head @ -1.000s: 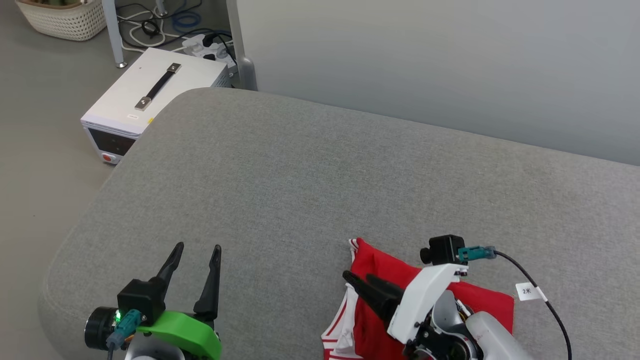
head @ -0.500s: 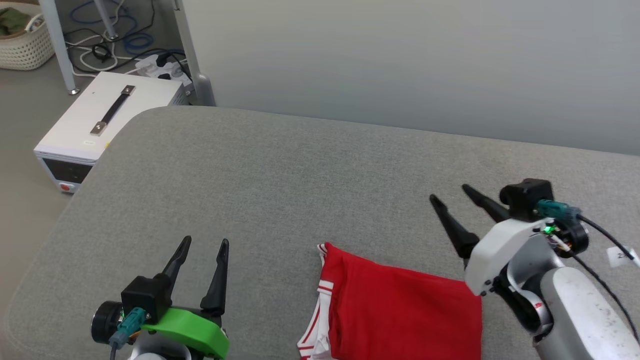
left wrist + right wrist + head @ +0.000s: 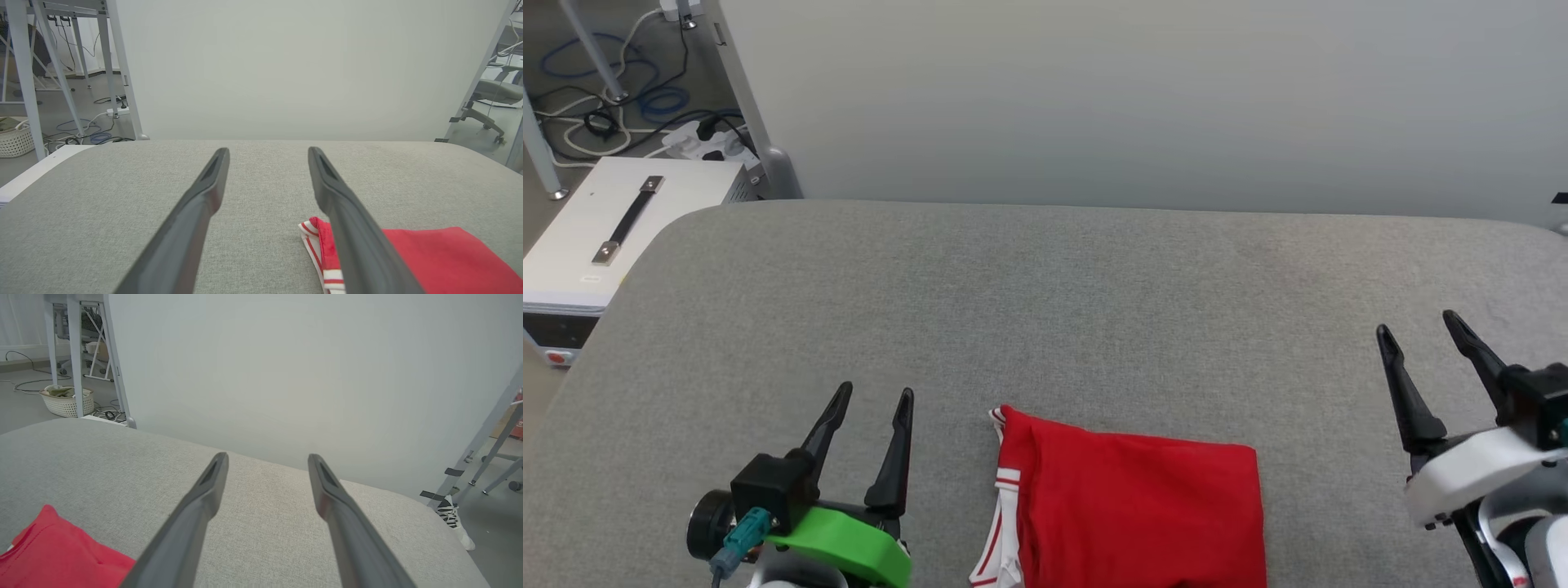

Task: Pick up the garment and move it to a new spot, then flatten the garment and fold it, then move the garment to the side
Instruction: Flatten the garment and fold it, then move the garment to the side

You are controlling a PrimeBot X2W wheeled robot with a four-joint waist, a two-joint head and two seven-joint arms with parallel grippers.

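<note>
At the near edge of the grey padded desk, between the two arms, the garment lies folded into a compact red rectangle, its lower part cut off by the bottom of the head view. Along its left side runs the striped trim, red and white, at the edge nearest the left tool. That tool stands with fingers spread wide and empty, just beside the trimmed edge and not touching it. The right tool is also spread and empty, well apart from the garment's right edge. No lettering is visible on the exposed face. Handling assessment: the fabric appears thin, soft and light. It should offer no stiffness, and is likely to sag or come unfolded if lifted by one layer or one corner. Recommended hold, if the folded stack is to be shifted aside: pinch through all layers at opposite side edges, one tool to each, and carry it level. The trimmed edge looks thicker and the surer purchase. Risk noted: the top layer could drag on the textured desk cover.
</note>
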